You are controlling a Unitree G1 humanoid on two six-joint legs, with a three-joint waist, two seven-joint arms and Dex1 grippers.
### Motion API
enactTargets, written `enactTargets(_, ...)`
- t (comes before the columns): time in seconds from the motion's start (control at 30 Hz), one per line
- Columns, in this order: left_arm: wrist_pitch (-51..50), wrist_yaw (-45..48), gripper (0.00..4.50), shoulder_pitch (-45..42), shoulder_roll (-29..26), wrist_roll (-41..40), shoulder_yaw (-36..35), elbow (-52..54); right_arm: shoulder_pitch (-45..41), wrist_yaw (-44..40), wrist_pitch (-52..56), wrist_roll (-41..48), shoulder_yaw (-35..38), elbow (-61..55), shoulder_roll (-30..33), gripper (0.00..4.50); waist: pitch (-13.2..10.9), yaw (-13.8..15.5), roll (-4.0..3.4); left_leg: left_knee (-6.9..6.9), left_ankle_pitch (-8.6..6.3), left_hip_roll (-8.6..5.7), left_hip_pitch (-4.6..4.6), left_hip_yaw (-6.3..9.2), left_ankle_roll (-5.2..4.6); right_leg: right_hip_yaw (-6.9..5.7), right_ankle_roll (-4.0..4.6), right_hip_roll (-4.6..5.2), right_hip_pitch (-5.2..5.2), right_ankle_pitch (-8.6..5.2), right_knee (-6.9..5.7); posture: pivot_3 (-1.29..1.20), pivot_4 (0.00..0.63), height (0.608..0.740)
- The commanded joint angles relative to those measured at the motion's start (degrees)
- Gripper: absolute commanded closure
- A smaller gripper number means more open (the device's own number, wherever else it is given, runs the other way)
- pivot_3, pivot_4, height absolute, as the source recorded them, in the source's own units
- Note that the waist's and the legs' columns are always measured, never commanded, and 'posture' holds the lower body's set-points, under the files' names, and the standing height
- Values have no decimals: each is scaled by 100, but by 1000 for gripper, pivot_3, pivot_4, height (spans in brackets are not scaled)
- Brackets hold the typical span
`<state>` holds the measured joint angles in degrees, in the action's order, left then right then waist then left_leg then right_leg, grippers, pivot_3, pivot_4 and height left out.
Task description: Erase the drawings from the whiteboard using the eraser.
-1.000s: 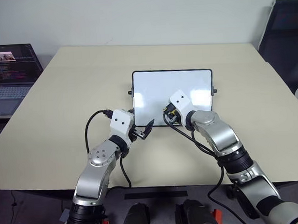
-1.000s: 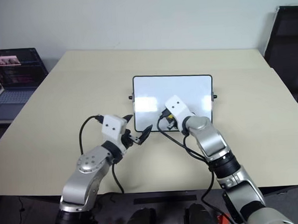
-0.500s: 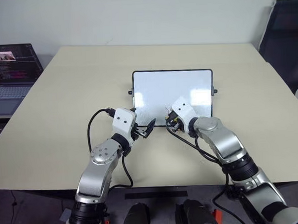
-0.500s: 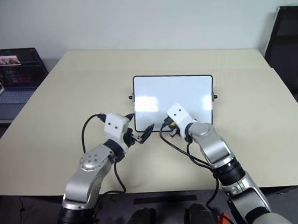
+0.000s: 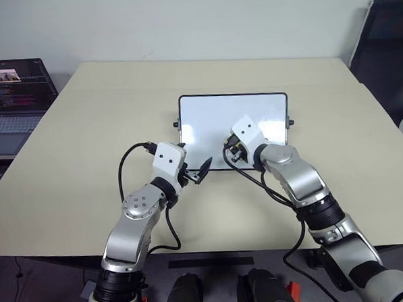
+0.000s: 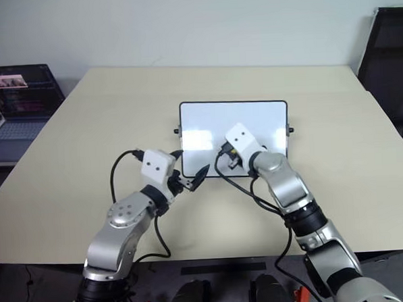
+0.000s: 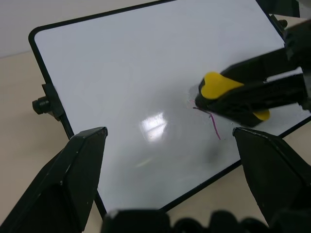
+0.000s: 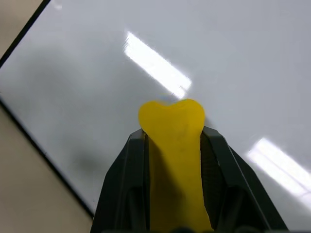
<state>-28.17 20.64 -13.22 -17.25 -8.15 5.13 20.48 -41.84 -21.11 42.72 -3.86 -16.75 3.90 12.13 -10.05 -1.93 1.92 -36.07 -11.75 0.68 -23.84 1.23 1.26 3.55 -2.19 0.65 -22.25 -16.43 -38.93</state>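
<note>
The right gripper's [image 7: 252, 99] fingers [image 8: 126, 179] are clamped on the eraser [image 8: 174, 160], pinched at its long sides with the yellow tip pressed to the whiteboard [image 5: 213, 116], over faint red marks [image 7: 214, 127] near the front edge. It looks light and squeezable, so a firm side pinch should be kept. The board is glossy, probably slippery, lying mid-table [image 5: 85, 130]. The left gripper [image 5: 192, 174] is held wide open just beside the board's front corner, empty

Whiteboard [image 6: 254, 118] flat on beige table [image 6: 86, 143]; right gripper [image 6: 228, 160] over its near edge; left gripper [image 6: 189, 172] open beside near-left corner; laptop [image 6: 16, 100] far left.
</note>
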Motion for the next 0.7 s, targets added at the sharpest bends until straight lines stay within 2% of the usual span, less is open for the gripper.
enactTargets(0.03,68,-9,0,-75,28,-29,-42,214,-161,85,-241,-62,98,101,-75,3437,0,1,0,2,-1,0,-1,1,1,-1,0,1,0,0,0,0,150,740)
enactTargets(0.2,72,-29,0,-76,21,-16,-71,201,-53,-81,-212,-111,-120,118,-105,3437,0,0,-1,7,-4,0,-3,2,4,-2,2,2,-2,-1,4,0,150,740)
enactTargets(0.43,112,-82,0,-51,16,6,-121,209,199,-812,74,-296,-815,87,297,3437,0,1,0,3,-4,1,2,3,4,-5,1,3,2,-1,2,0,150,740)
enactTargets(0.7,194,-78,0,-120,43,25,-130,63,37,-723,-14,-295,-551,233,357,3437,0,3,0,-2,0,0,5,4,1,-5,1,3,6,-1,2,0,150,740)
